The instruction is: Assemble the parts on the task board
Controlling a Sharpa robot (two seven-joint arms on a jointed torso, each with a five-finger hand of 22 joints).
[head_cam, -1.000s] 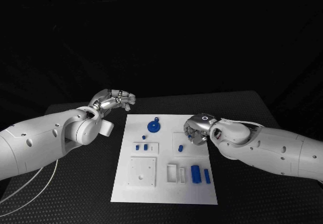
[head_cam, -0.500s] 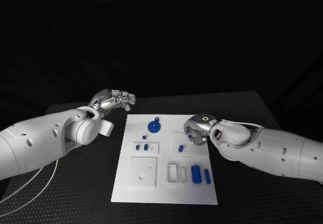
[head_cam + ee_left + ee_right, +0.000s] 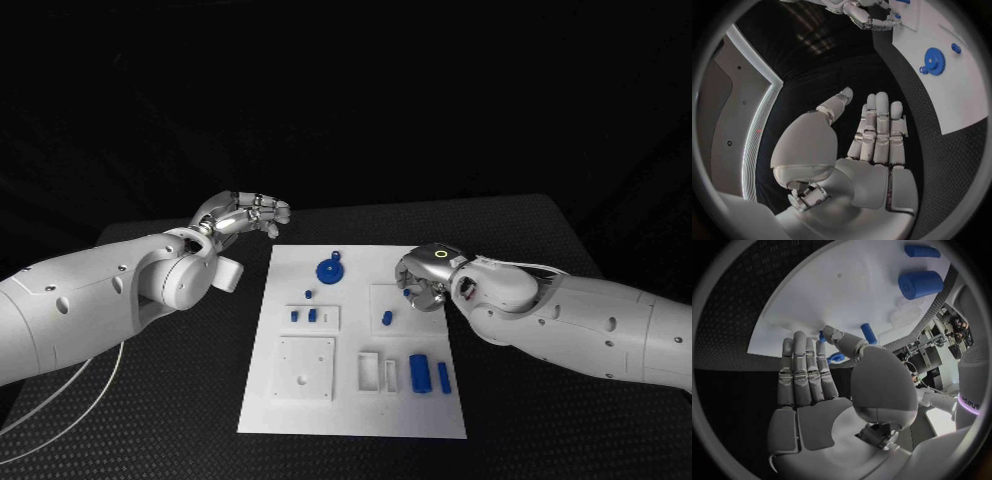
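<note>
Silver-fingered left robot hand [image 3: 242,215] off the far left corner of the task board [image 3: 361,420], above the black, weave-textured bench [image 3: 534,430]; fingers straight and side by side, thumb apart, nothing held.

On the left of the task board: a raised white square block [image 3: 306,367] with small holes, and beyond it short blue pegs [image 3: 312,314] standing in a low white mount. Probably featherlight, rigid moulded plastic, and easy to flick away; best pinched at the sides, between thumb and one fingertip.

Towards the far middle of the task board: a blue gear [image 3: 329,270], flat and toothed, with a small blue knob [image 3: 335,253] just beyond it. Thin and lying flush, so hard to get under; rim teeth likely the surest purchase, or the raised hub if there is one.

At the near middle of the task board: narrow white slotted holders [image 3: 378,372].

Right of those: a stubby blue cylinder [image 3: 420,372] and a slim blue bar [image 3: 444,377]. Smooth and round, so liable to roll or slip; safest taken across the middle.

Over the right edge of the task board: right robot hand [image 3: 423,285], fingers [image 3: 804,370] extended together, thumb crossing towards a loose blue peg [image 3: 869,333]; apparently nothing in its hold.
</note>
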